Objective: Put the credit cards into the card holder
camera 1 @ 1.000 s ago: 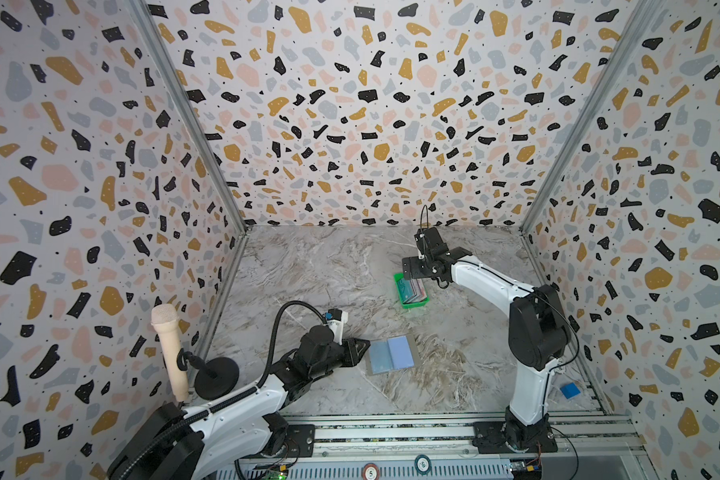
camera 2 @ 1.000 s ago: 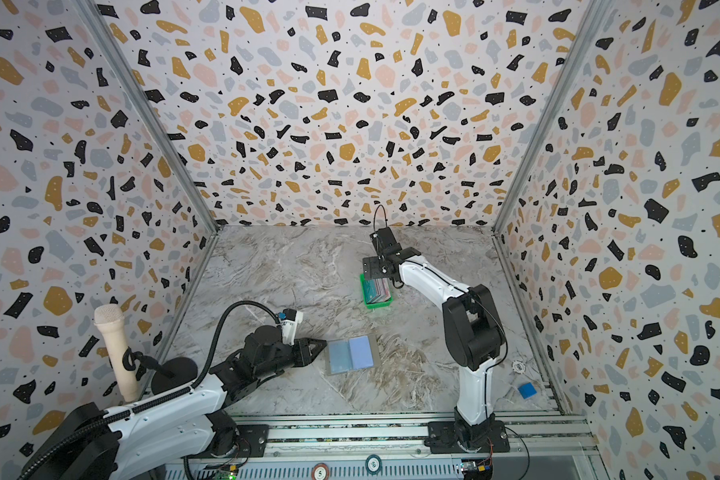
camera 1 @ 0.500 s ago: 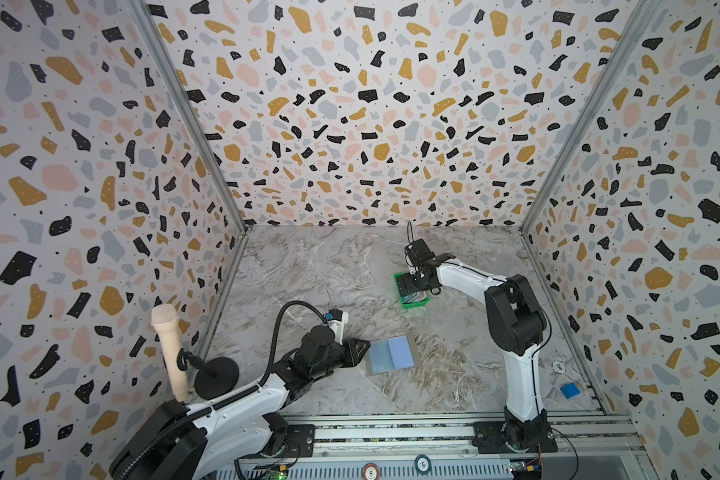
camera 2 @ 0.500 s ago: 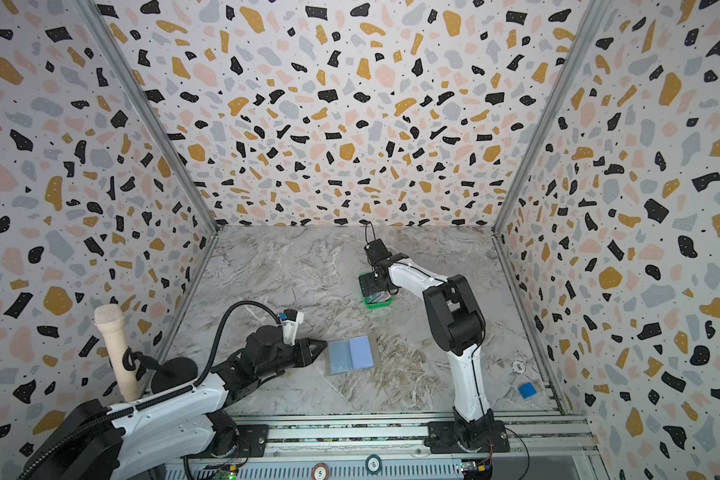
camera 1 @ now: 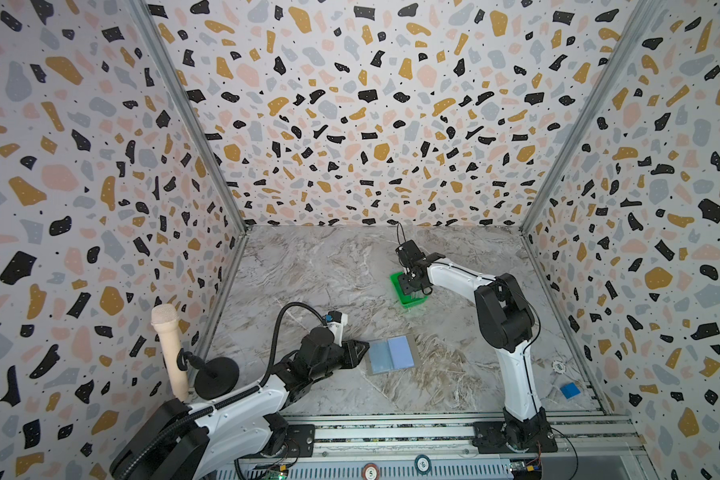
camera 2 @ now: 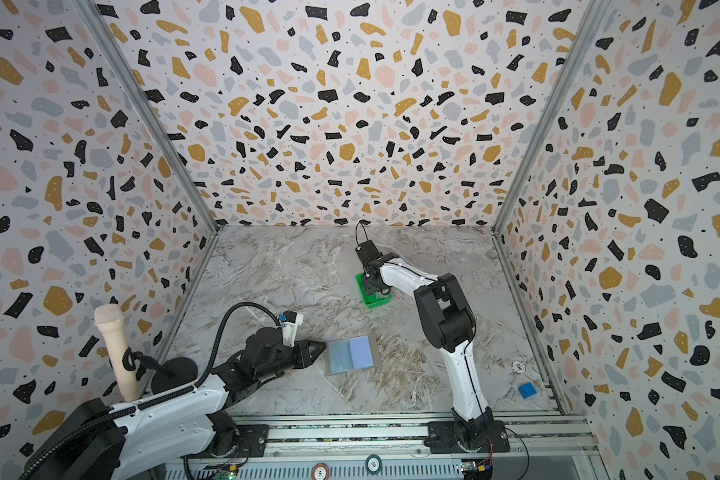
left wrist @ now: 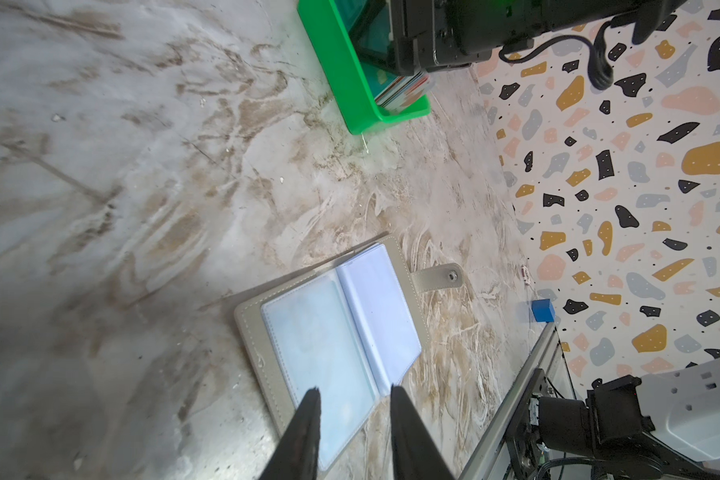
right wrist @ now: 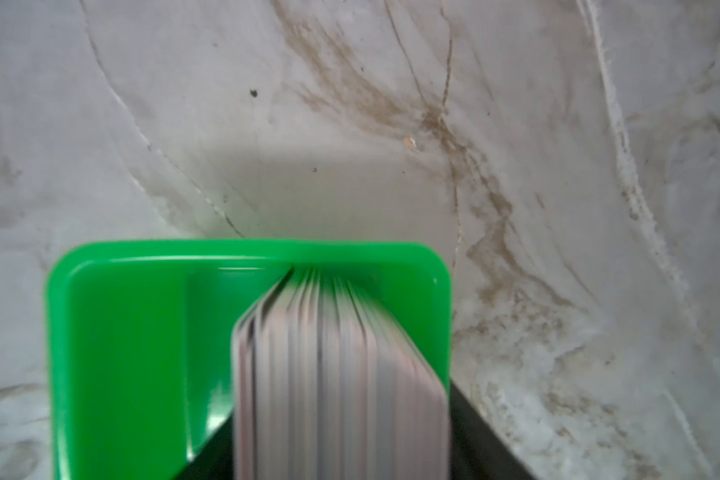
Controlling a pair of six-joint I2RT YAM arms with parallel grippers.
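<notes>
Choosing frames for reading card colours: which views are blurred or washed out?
Right wrist view: the cards are smeared into grey streaks, colours unreadable; the green tray is soft at its rim. Left wrist view: sharp, but the card holder shows pale glare on its clear pockets. Both top views: evenly lit, corners slightly darker, everything small.

A green tray (left wrist: pixel 341 70) sits on the marbled table (camera 1: pixel 308 270), with a microphone (camera 1: pixel 170 345) left and blue block (camera 1: pixel 569 390) right.

One card holder (left wrist: pixel 337 353), one green tray (left wrist: pixel 335 62), one card stack (right wrist: pixel 341 374).
</notes>
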